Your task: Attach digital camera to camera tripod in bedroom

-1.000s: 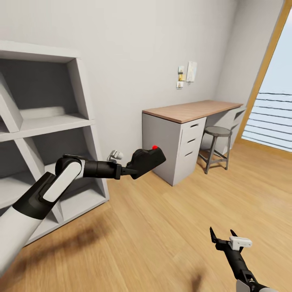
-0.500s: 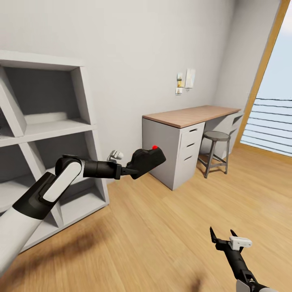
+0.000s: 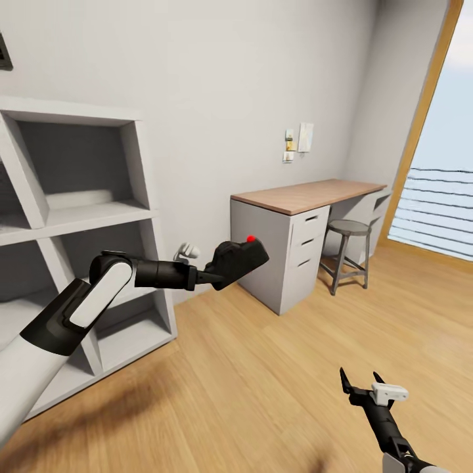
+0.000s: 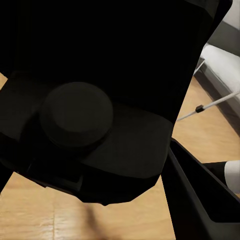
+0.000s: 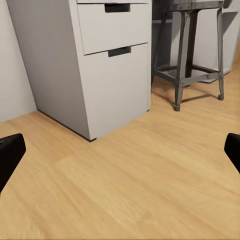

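holding digital camera [image 3: 238, 258] unchanged; view has shifted, desk [image 3: 309, 195] lower.

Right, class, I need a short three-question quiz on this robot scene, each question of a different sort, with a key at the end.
1. True or false: the left gripper is shut on the digital camera.
2. Multiple choice: what stands beside the desk's drawer unit? A) a lamp B) a stool C) a bed
3. Fill in: the right gripper is ____ and holds nothing, low above the wood floor.

Key: 1 true; 2 B; 3 open. The camera's red button shows on top in the head view, and the grey shelf unit stands at the left against the wall.
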Robot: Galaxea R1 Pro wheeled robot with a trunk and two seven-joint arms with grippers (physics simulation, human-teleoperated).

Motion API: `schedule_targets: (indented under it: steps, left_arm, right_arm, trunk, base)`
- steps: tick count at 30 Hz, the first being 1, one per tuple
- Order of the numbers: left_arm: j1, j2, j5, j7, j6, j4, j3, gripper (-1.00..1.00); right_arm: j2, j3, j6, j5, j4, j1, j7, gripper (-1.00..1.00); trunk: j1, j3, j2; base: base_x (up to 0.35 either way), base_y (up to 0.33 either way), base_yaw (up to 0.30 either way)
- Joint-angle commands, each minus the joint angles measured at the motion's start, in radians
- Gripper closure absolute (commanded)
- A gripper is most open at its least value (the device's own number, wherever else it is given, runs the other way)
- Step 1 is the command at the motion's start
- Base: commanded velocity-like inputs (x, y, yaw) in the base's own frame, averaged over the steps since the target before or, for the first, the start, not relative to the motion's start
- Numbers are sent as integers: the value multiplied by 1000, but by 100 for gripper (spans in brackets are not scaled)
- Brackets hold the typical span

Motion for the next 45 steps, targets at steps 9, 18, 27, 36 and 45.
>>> schedule_targets:
  steps: [9,18,27,36,45]
  left_arm:
    - [-1,1,-3,-7,2,0,-1,100]
    - [-1,1,-3,-7,2,0,-1,100]
    - [-1,1,-3,-7,2,0,-1,100]
    - [-1,1,-3,-7,2,0,-1,100]
    - [0,1,-3,-7,2,0,-1,100]
  right_arm:
    - [0,-8,-4,-3,3,-2,9,-100]
    - [1,-8,3,-3,4,-2,9,-100]
    - [17,-8,5,-3,4,-2,9,-100]
    - [32,-8,7,-3,6,4,9,-100]
    - [45,-8,7,-3,6,19,7,-100]
  trunk:
    - [-4,19,2]
    - [-8,39,4]
    - [-12,59,6]
    - [-16,79,8]
    - [-44,94,58]
  base:
    - [0,0,0]
    - [0,0,0]
    - [0,0,0]
    - [0,0,0]
    - [0,0,0]
